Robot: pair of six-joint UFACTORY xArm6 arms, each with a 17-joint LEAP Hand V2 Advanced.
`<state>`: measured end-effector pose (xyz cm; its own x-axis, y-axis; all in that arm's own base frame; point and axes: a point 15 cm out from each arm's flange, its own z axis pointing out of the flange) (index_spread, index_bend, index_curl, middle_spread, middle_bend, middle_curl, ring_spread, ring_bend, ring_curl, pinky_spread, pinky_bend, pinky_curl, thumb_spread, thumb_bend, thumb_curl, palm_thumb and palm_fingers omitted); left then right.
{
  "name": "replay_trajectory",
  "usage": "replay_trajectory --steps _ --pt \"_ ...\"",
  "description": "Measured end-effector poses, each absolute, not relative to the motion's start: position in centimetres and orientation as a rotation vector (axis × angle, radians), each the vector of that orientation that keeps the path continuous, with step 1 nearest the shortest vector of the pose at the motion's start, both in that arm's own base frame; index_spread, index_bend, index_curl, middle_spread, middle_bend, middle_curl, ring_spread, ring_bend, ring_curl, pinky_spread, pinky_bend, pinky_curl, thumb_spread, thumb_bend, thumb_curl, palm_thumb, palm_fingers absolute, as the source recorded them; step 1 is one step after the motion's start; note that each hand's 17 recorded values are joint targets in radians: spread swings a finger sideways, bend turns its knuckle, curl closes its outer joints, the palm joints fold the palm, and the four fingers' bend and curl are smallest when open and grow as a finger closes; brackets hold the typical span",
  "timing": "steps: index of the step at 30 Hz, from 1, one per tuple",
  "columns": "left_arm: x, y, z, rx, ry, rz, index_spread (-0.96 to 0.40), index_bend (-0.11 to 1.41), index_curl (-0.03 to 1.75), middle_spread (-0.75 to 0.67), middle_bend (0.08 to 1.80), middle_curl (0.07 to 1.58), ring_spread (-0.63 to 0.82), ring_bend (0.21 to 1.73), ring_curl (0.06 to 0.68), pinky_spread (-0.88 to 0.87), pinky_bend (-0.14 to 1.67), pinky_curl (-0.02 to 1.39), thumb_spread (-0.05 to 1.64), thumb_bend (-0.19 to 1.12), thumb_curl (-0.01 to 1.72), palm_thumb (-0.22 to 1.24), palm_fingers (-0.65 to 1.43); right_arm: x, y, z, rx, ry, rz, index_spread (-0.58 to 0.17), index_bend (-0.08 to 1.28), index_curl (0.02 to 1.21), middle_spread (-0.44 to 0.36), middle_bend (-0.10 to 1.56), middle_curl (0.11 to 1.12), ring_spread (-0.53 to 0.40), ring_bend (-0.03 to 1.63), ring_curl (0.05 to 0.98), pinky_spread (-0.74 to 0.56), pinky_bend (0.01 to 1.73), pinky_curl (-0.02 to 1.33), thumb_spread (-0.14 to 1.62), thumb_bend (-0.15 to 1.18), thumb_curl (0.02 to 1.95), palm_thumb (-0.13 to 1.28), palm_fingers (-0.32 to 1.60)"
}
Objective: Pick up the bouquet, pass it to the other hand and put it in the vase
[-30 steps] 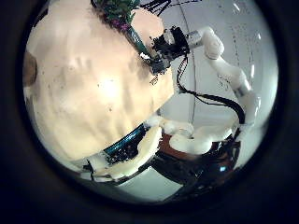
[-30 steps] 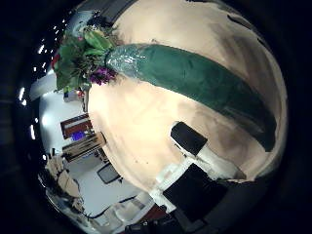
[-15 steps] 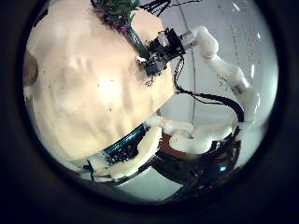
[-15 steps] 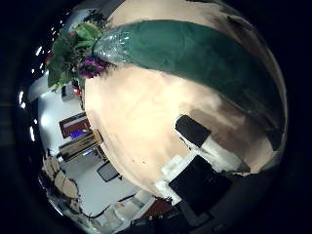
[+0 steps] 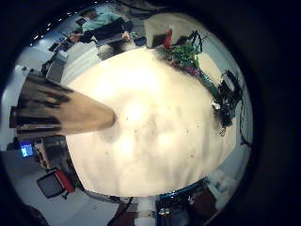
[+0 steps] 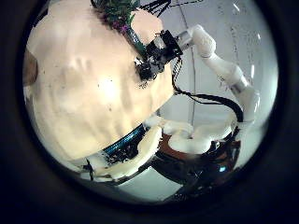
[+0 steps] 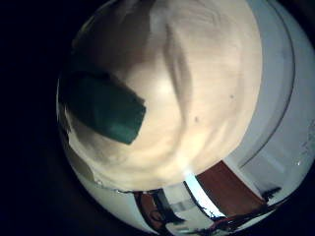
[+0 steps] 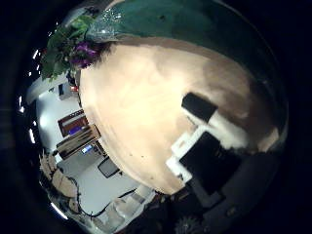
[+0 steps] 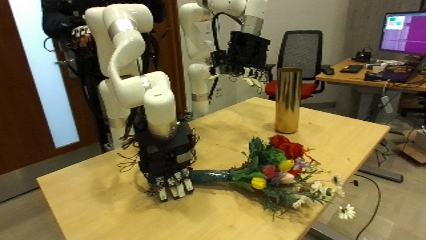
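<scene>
While the bouquet (image 9: 273,172) lies on the table (image 9: 107,185), right hand (image 9: 167,170) over its stem, fingers straight, holding nothing.

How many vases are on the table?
1. The vase stands upright near the table's far edge, beyond the bouquet and beside the left hand. None seems hidden.

Green-wrapped bouquet (image 9: 273,168), gold vase (image 9: 286,99)
</scene>
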<state>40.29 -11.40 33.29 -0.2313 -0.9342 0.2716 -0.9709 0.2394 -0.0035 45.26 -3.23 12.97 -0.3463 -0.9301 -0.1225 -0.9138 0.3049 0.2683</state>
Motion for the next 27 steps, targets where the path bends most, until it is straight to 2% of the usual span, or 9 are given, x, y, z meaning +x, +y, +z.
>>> replay_trajectory --steps 2,4,5,8,9,12,15,21,27 --pt "40.3 -11.3 33.3 1.799 -2.295 0.253 0.25 0.17 0.31 0.50 0.19 0.30 0.61 0.45 0.219 0.59 0.31 0.31 0.88 -0.03 0.31 0.32 0.01 45.3 -3.3 13.0 1.762 -2.493 -0.452 -0.126 0.18 0.31 -0.013 0.61 0.42 -0.131 1.00 0.226 -0.08 0.68 0.14 0.97 -0.02 0.42 0.75 0.60" --pt "40.3 -11.4 33.4 1.798 -2.297 0.255 0.25 0.17 0.31 0.50 0.19 0.30 0.61 0.45 0.219 0.59 0.31 0.31 0.88 -0.03 0.31 0.32 0.01 45.1 -3.3 13.1 1.759 -2.489 -0.459 -0.172 0.18 0.31 -0.084 0.66 0.44 -0.206 1.04 0.236 -0.24 0.83 0.16 0.96 -0.02 0.43 0.77 0.85" --pt "40.3 -11.3 33.4 1.799 -2.296 0.254 0.25 0.17 0.31 0.50 0.19 0.30 0.61 0.45 0.219 0.59 0.31 0.31 0.88 -0.03 0.31 0.32 0.01 44.9 -3.1 13.1 1.757 -2.480 -0.470 -0.209 0.18 0.33 -0.129 0.67 0.46 -0.248 1.06 0.261 -0.34 0.89 0.18 0.96 -0.02 0.43 0.79 0.89" --pt "40.3 -11.3 33.4 1.799 -2.296 0.253 0.25 0.17 0.31 0.50 0.19 0.30 0.61 0.45 0.219 0.59 0.31 0.31 0.88 -0.03 0.31 0.33 0.01 44.7 -3.1 13.4 1.752 -2.472 -0.485 -0.259 0.19 0.36 -0.195 0.70 0.48 -0.291 1.05 0.284 -0.48 0.97 0.20 0.94 -0.02 0.44 0.81 1.00" --pt "40.3 -11.3 33.4 1.800 -2.295 0.253 0.25 0.17 0.31 0.50 0.19 0.30 0.61 0.45 0.219 0.59 0.31 0.31 0.88 -0.03 0.31 0.33 0.01 44.6 -3.2 13.4 1.749 -2.470 -0.490 -0.288 0.21 0.38 -0.217 0.73 0.50 -0.301 1.06 0.294 -0.52 1.00 0.21 0.93 -0.02 0.45 0.81 1.12" --pt "40.2 -11.3 33.4 1.800 -2.294 0.252 0.25 0.17 0.31 0.50 0.19 0.30 0.61 0.45 0.218 0.59 0.31 0.31 0.89 -0.03 0.31 0.33 0.01 44.5 -3.3 13.9 1.752 -2.461 -0.504 -0.366 0.31 0.47 -0.270 0.81 0.56 -0.321 1.08 0.342 -0.60 1.04 0.25 0.90 -0.03 0.46 0.83 1.21" --pt "40.2 -11.3 33.4 1.801 -2.291 0.253 0.25 0.17 0.31 0.50 0.19 0.30 0.61 0.45 0.219 0.59 0.31 0.31 0.89 -0.03 0.31 0.33 0.01 44.3 -3.6 14.4 1.744 -2.455 -0.525 -0.413 0.50 0.58 -0.284 0.92 0.61 -0.301 1.15 0.398 -0.56 1.10 0.30 0.87 -0.02 0.47 0.85 1.34" --pt "40.1 -11.4 33.4 1.800 -2.288 0.257 0.25 0.17 0.31 0.50 0.19 0.30 0.61 0.45 0.219 0.59 0.31 0.31 0.88 -0.03 0.31 0.33 0.01 44.3 -4.8 16.4 1.729 -2.500 -0.515 -0.427 0.79 0.81 -0.265 1.12 0.74 -0.252 1.34 0.509 -0.37 1.35 0.45 0.89 -0.02 0.49 0.90 1.21" --pt "40.1 -11.3 33.6 1.808 -2.284 0.261 0.25 0.17 0.31 0.50 0.19 0.30 0.61 0.45 0.219 0.59 0.31 0.31 0.89 -0.03 0.31 0.34 0.01 44.8 -6.2 19.6 1.743 -2.582 -0.451 -0.400 0.91 0.96 -0.238 1.22 0.82 -0.219 1.43 0.578 -0.26 1.46 0.55 0.91 0.01 0.54 1.06 1.12"
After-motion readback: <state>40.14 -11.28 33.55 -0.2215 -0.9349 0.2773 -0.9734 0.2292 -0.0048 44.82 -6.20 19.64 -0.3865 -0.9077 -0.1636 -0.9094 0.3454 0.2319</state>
